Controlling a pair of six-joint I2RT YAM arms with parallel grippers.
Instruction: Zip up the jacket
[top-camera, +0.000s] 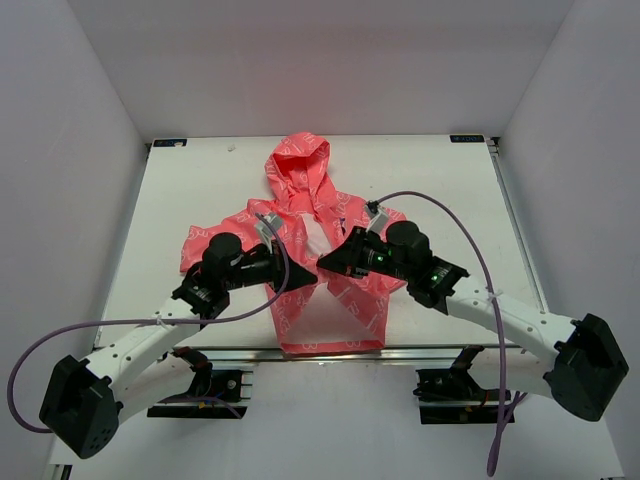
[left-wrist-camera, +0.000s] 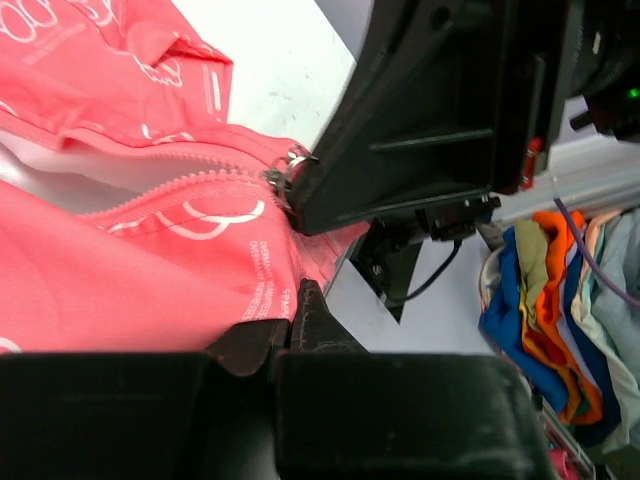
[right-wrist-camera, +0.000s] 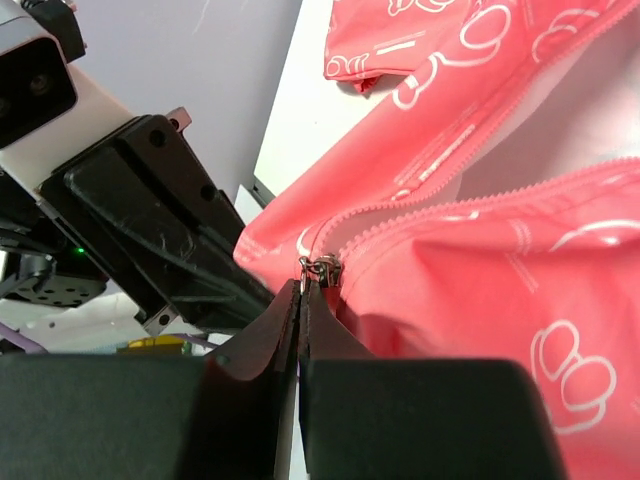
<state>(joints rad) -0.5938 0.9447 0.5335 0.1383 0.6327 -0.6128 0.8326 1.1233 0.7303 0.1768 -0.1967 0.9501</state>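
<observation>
Thin coral-pink jacket (top-camera: 305, 215), white-printed, lies partly on the white table (top-camera: 200, 190), its front held up above it, its toothed zipper (right-wrist-camera: 420, 203) gaping toward the hood from the small metal slider (right-wrist-camera: 320, 268); the right gripper (right-wrist-camera: 300, 290) pinches that slider with black wedge fingers; the left gripper (left-wrist-camera: 300, 300) pinches smooth fabric just below it.

We found this to be a robotics laboratory test cell. A white table (top-camera: 200, 180) stood boxed in on three sides by plain pale walls (top-camera: 320, 60). The left arm (top-camera: 140, 345) and right arm (top-camera: 510, 315) were bolted to a metal rail (top-camera: 430, 353) at its near edge, trailing purple cables (top-camera: 418, 194). One wrist carried a camera housing (right-wrist-camera: 35, 75). Beside the table lay a heap of assorted coloured garments (left-wrist-camera: 560, 300).
</observation>
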